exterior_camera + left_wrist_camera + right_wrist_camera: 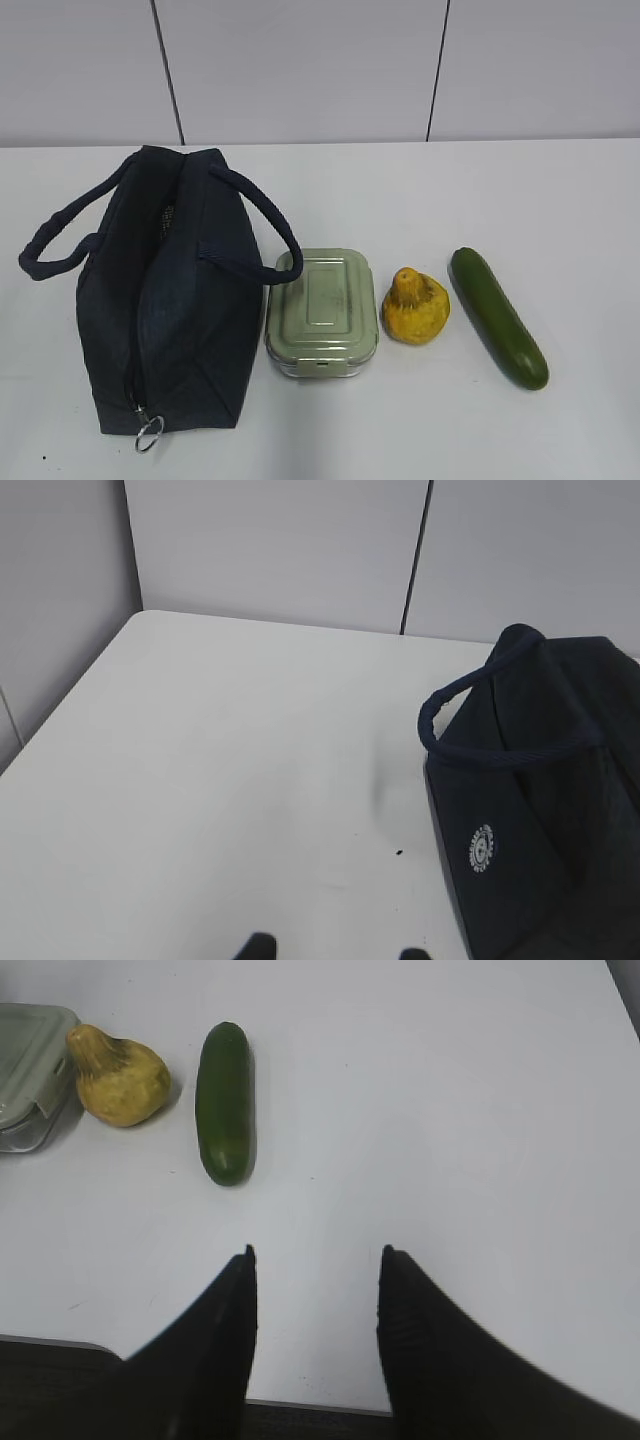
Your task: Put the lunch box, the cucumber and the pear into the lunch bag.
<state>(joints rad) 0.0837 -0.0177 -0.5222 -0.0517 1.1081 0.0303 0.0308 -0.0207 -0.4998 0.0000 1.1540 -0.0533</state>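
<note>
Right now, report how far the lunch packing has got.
Nothing is packed yet. The lunch box, the pear and the cucumber all lie on the table beside the lunch bag. Nothing is in hand: the right gripper is open and empty above bare table. All three items remain to be bagged.

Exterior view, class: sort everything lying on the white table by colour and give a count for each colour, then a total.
Dark navy: 1, the fabric lunch bag with loop handles
Pale sage green: 1, the rounded rectangular lunch box with ridged lid
Yellow-orange: 1, the lumpy pear
Dark green: 1, the long smooth cucumber
Total: 4
</note>
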